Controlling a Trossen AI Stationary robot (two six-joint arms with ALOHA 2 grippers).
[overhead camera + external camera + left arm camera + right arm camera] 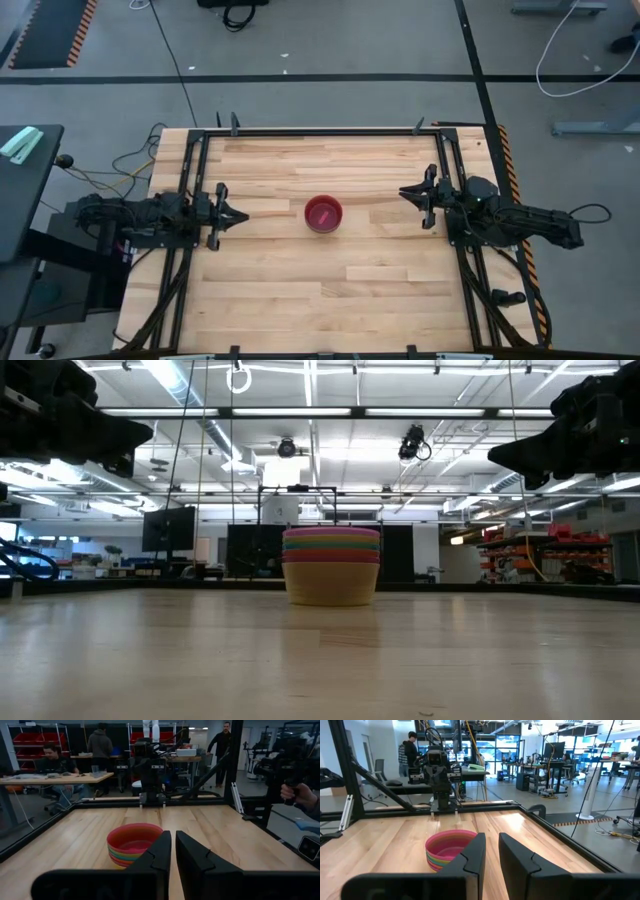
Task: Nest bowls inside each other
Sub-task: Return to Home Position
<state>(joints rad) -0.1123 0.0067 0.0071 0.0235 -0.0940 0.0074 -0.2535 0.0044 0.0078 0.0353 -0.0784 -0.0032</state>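
Note:
The bowls sit nested in one stack (323,213) at the middle of the table, its bottom on the wood. The low view shows the stack (331,565) with a yellow bowl outermost at the bottom and coloured rims layered above it. From above the innermost bowl looks magenta-pink. My left gripper (240,213) hovers shut near the table's left edge, pointing at the stack (134,843). My right gripper (404,193) hovers open near the right edge, also pointing at the stack (451,848). Both are well apart from the bowls.
A black frame (320,131) runs along the table's far edge and sides. Bare wood (330,290) lies all around the stack. People (101,742) sit and stand at workbenches in the room beyond the table.

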